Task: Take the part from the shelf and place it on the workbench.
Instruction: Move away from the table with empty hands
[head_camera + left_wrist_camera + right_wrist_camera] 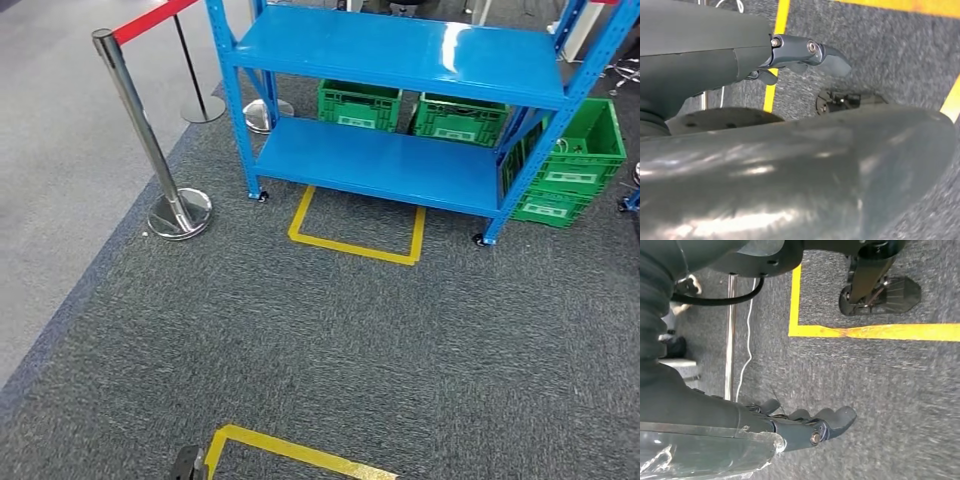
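Yellow tape lines [302, 452] mark the grey carpet by my feet. Both robot hands, left [806, 52] and right [817, 427], hang with nothing in them, fingers loose. Ahead stands the blue metal shelf [392, 165]. I see no part on it, so I cannot tell its weight or where to take hold.

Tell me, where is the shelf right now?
In the head view the blue shelf stands ahead on the grey carpet, behind a yellow tape square, with green crates behind and beside it and a silver post to its left.

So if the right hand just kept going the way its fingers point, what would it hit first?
Probably just the grey carpet: the right hand hangs with nothing ahead of its fingers, though depth is hard to judge.
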You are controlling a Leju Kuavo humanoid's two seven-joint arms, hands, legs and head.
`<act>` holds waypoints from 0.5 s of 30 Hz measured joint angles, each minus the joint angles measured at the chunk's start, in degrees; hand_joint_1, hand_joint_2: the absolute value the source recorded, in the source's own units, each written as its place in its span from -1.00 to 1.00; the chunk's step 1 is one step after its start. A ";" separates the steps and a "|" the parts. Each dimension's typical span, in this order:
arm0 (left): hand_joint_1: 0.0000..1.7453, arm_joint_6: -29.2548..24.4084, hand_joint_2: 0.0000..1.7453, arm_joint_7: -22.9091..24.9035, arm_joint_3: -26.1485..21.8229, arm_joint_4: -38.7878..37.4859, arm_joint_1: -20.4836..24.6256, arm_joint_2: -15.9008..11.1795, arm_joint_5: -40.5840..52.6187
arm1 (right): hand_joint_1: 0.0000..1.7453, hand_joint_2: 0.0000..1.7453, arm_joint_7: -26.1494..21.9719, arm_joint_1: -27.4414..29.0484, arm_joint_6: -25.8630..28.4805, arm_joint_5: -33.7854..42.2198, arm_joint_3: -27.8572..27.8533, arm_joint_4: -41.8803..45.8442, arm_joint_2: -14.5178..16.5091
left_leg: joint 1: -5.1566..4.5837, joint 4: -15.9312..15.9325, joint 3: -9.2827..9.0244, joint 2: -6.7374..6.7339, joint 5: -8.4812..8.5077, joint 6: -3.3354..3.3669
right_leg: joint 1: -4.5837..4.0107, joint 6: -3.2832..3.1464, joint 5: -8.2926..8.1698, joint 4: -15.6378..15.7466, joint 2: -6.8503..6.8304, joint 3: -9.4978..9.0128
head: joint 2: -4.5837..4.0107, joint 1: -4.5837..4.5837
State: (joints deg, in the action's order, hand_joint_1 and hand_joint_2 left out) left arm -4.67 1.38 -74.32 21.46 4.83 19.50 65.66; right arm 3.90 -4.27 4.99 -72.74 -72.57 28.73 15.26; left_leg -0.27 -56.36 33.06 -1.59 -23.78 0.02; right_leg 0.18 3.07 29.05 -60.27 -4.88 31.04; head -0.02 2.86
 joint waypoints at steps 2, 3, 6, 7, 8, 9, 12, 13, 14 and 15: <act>-1.00 -0.02 -1.00 0.00 0.02 0.00 0.07 0.02 0.00 | -1.00 1.00 -0.01 0.09 -0.01 0.00 -0.03 0.02 0.00 | 0.24 0.10 -0.01 1.32 0.15 0.47 | 0.14 0.43 3.40 -6.43 3.46 2.93 | -0.01 -0.33; -1.00 -0.02 -1.00 0.00 0.01 0.00 0.10 0.02 0.00 | -1.00 1.00 0.01 0.21 -0.02 0.00 -0.07 0.03 0.00 | 0.25 0.09 0.02 2.09 0.17 0.60 | 0.16 0.50 5.15 -10.57 4.29 4.97 | -0.01 -0.41; -1.00 -0.01 -1.00 0.00 -0.03 0.00 0.04 0.02 0.00 | -1.00 1.00 0.03 0.48 -0.01 0.00 -0.18 0.06 0.00 | 0.28 0.05 -0.09 4.71 0.18 0.60 | 0.23 0.52 4.51 -13.87 4.84 7.32 | -0.01 -0.45; -1.00 0.00 -1.00 0.00 -0.03 0.00 0.04 0.03 0.00 | -1.00 1.00 0.03 0.46 -0.01 0.00 -0.19 0.09 0.00 | 0.34 0.02 -0.20 5.57 0.18 0.49 | 0.34 0.49 2.24 -10.56 5.20 5.99 | -0.01 -0.45; -1.00 0.01 -1.00 0.00 -0.03 0.00 0.04 0.03 0.00 | -1.00 1.00 0.03 0.43 -0.01 0.01 -0.20 0.11 0.01 | 0.40 -0.05 -0.26 6.38 0.16 0.28 | 0.59 0.54 0.02 -6.22 6.40 4.13 | -0.01 -0.48; -1.00 0.01 -1.00 0.00 -0.02 0.00 0.07 0.02 0.00 | -1.00 1.00 0.03 0.40 -0.02 0.01 -0.21 0.14 0.03 | 0.39 -0.21 -0.21 7.16 0.11 -0.01 | 0.85 0.56 -1.45 -2.43 7.88 2.48 | -0.01 -0.53; -1.00 0.01 -1.00 0.00 -0.03 0.00 0.02 -0.04 0.00 | -1.00 1.00 0.06 0.26 -0.04 0.01 -0.27 0.15 0.11 | 0.45 -0.23 0.35 8.94 0.39 -1.18 | 0.99 -0.04 -2.22 1.41 9.67 0.67 | -0.01 -0.54; -1.00 0.00 -1.00 0.00 -0.04 0.00 -0.04 -0.08 0.00 | -1.00 1.00 0.07 0.23 -0.03 0.01 -0.28 0.15 0.13 | 0.59 -0.08 0.50 9.35 0.55 -1.55 | 0.93 -0.47 -2.36 1.44 8.97 0.58 | -0.01 -0.53; -1.00 -0.01 -1.00 0.00 -0.05 0.00 -0.08 -0.10 0.00 | -1.00 1.00 0.08 0.20 -0.03 0.01 -0.31 0.15 0.14 | 0.62 -0.27 0.68 8.78 0.46 -1.87 | 0.89 -0.91 -2.49 1.54 8.34 0.54 | -0.01 -0.51; -1.00 -0.01 -1.00 0.00 -0.04 0.00 -0.07 -0.12 0.00 | -1.00 1.00 0.05 0.21 -0.02 0.01 -0.33 0.17 0.15 | 0.58 -1.33 1.25 7.43 -0.26 -2.16 | 0.89 -1.33 -2.58 1.65 7.59 0.49 | 0.00 -0.31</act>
State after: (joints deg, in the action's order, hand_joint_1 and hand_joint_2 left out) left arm -4.68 1.38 -74.36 21.46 4.76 19.38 65.66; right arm 3.95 -4.06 4.97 -72.73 -72.90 28.89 15.40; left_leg 0.30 -57.69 34.32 5.85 -24.04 -2.14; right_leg 1.07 1.74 26.47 -58.62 2.70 31.53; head -0.02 2.55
